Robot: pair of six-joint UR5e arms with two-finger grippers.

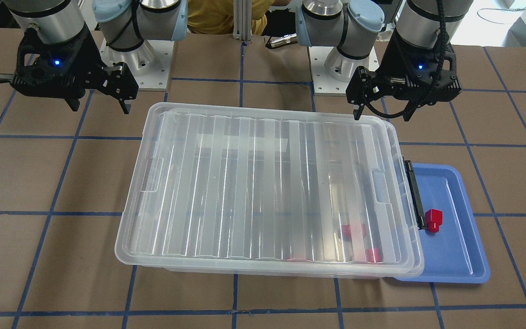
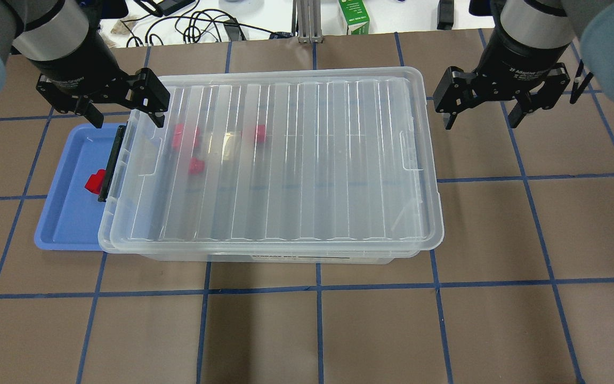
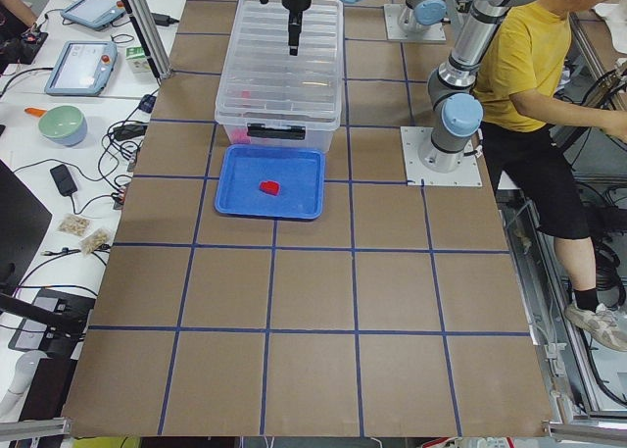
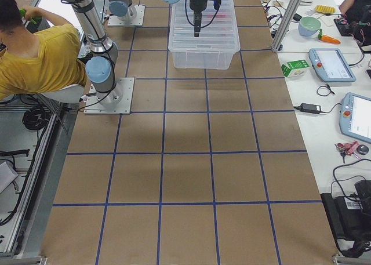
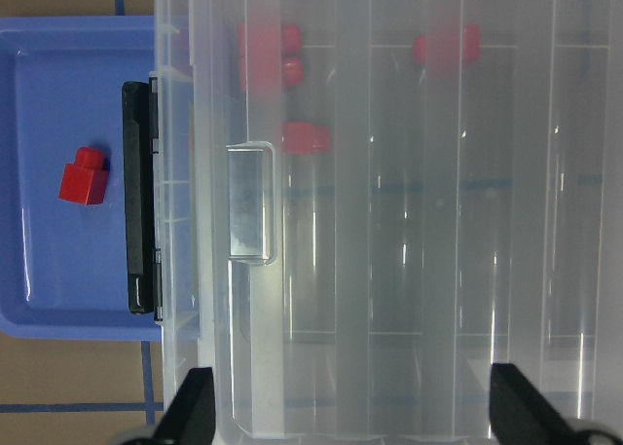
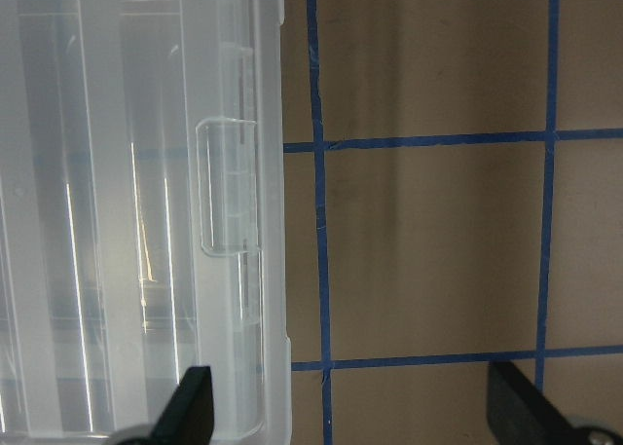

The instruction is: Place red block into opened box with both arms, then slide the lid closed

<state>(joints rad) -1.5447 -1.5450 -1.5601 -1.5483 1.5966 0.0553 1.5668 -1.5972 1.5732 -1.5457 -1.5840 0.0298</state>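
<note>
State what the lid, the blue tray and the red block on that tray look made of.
The lid is likely translucent plastic, ribbed and shiny: red shapes beneath it show through blurred, and glare streaks cross it. The tray seems to be thin blue plastic, smooth, with glints along its rim. The block looks like hard red plastic, glossy, with crisp moulded edges and a stub.

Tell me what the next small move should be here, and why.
Probably just retreat upward. The lid already covers the box, and the red blocks inside show through it. The left end effector and right end effector are open and holding nothing. One red block sits on the blue tray, outside the box.
</note>
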